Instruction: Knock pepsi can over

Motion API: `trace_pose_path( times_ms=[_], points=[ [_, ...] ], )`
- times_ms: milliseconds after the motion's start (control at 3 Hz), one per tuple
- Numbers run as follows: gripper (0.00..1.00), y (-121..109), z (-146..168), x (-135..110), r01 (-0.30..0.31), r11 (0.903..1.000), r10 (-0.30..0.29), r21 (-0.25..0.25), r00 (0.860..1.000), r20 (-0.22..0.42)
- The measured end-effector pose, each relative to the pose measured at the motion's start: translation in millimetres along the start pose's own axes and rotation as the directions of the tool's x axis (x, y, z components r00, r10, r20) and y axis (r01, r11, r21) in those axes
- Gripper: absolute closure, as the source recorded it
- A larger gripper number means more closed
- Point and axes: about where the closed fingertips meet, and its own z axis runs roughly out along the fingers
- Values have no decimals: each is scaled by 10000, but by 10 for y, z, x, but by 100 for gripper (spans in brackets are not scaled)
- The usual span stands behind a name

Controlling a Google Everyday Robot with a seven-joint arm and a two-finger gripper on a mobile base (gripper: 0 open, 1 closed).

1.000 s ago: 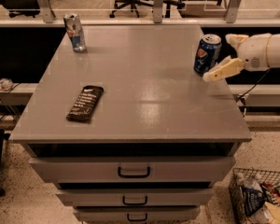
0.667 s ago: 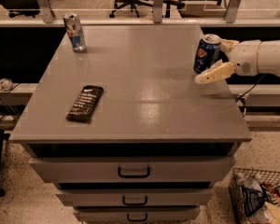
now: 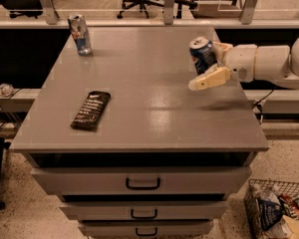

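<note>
Grey tabletop [image 3: 149, 123] over a cabinet of closed drawers [image 3: 142, 181], with the tool [image 3: 205, 67] at the pepsi can [image 3: 202, 53] near the right edge.

In the camera view, a wire basket [image 3: 254, 203] stands on the floor at the lower right and holds several crumpled packets; what they are I cannot tell. The white arm comes in from the right. The fingers of the tool are spread, one pale finger [image 3: 212, 78] in front of the pepsi can and the other behind it, so the can sits between them. The can now leans with its silver top to the left. A second ago it stood upright and nearer to the right edge, with the tool beside it. The slim silver-and-blue can [image 3: 80, 34] at the far left corner and the dark packet [image 3: 91, 110] at the front left have not moved.
</note>
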Motion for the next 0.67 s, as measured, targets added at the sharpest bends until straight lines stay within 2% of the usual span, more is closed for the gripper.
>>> trace_pose_path(
  times_ms=[333,667],
  points=[
    [0,259,267,-218,137,9965,-96,-825,9987,502],
    [0,413,404,-323,211,9913,-119,-1296,9973,718]
  ],
)
